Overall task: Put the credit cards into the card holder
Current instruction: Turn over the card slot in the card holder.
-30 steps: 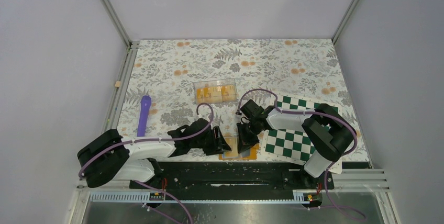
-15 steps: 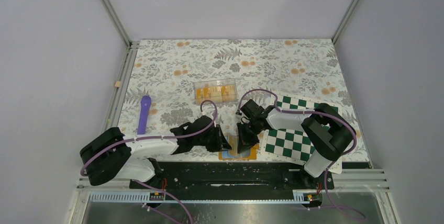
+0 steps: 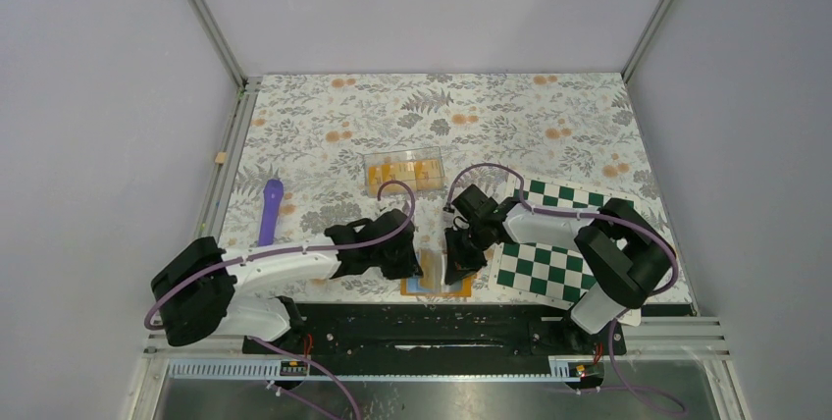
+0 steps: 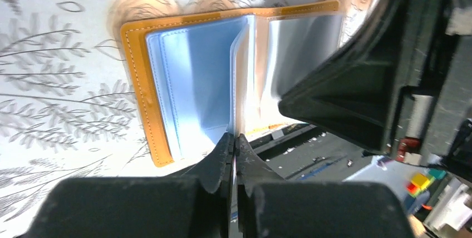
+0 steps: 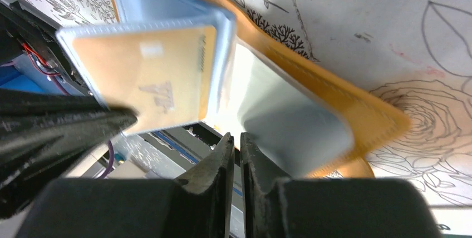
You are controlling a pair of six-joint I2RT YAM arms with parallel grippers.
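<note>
The card holder (image 3: 447,289) lies open near the table's front edge, with an orange rim (image 4: 139,82) and light-blue pockets. Its middle leaf stands upright. An orange-yellow credit card (image 5: 144,77) sits in that leaf and shows edge-on from above (image 3: 430,265). My left gripper (image 4: 234,138) is shut on the card's near edge at the leaf; it also shows in the top view (image 3: 417,260). My right gripper (image 5: 236,138) is shut, its tips down on the holder's right half (image 5: 362,110), right of the leaf (image 3: 455,265). More credit cards lie in the clear box.
A clear plastic box (image 3: 402,170) with orange cards stands behind the grippers. A green-and-white chequered board (image 3: 549,268) lies to the right under the right arm. A purple pen-like thing (image 3: 269,212) lies at the left. The black base rail (image 3: 442,322) runs just in front of the holder.
My left gripper has risen slightly and turned a little at the holder's middle. The leaf with the card now stands upright between the two grippers. The right gripper has barely moved.
</note>
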